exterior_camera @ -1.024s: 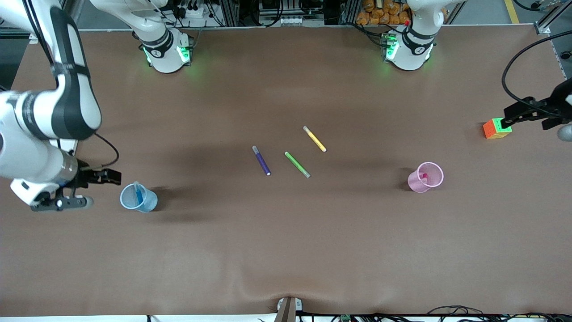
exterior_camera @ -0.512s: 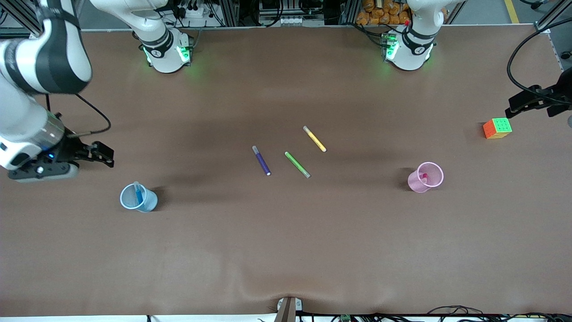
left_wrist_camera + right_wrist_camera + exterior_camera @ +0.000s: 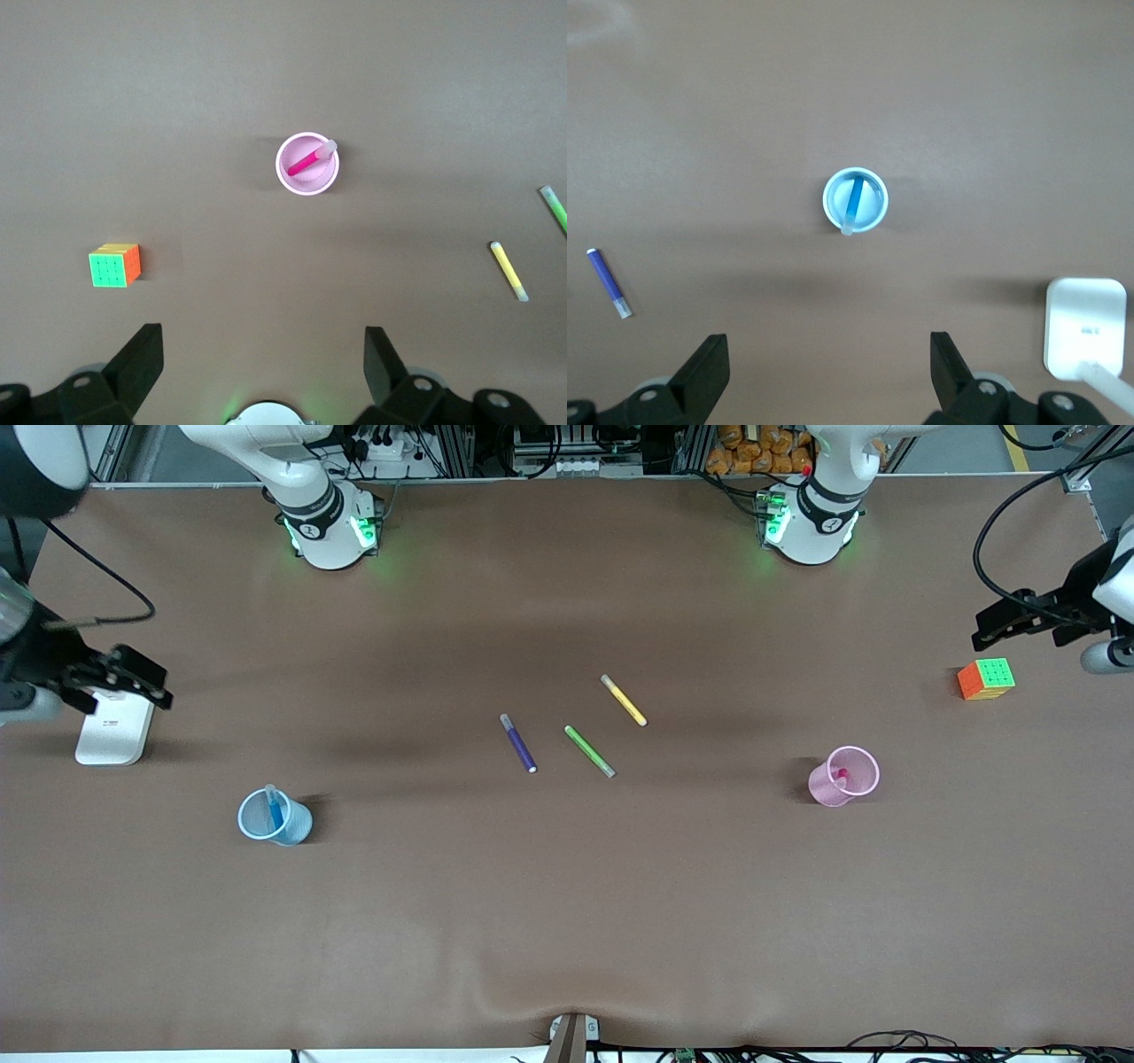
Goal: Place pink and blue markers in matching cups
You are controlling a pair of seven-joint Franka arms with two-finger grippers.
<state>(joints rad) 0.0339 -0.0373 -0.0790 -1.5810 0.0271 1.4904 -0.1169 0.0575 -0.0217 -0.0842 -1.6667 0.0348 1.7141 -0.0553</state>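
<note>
The blue marker (image 3: pixel 275 808) stands tilted inside the pale blue cup (image 3: pixel 275 819) toward the right arm's end of the table; the right wrist view looks down on the same cup (image 3: pixel 855 200) and marker (image 3: pixel 852 204). Inside the pale pink cup (image 3: pixel 843 777), toward the left arm's end, leans the pink marker (image 3: pixel 842 775), which the left wrist view shows (image 3: pixel 310 159) in its cup (image 3: pixel 307 164). My right gripper (image 3: pixel 142 680) hangs open and empty above a white device. My left gripper (image 3: pixel 988 631) hangs open and empty over the table near a colour cube.
A purple marker (image 3: pixel 518 743), a green marker (image 3: pixel 589 751) and a yellow marker (image 3: pixel 624 700) lie loose at mid-table. A white device (image 3: pixel 113 726) sits at the right arm's end. A colour cube (image 3: pixel 985 678) sits at the left arm's end.
The right arm has lifted and drawn back from the blue cup toward its end of the table. The right gripper left the blue cup's side; the left one moved off the cube.
</note>
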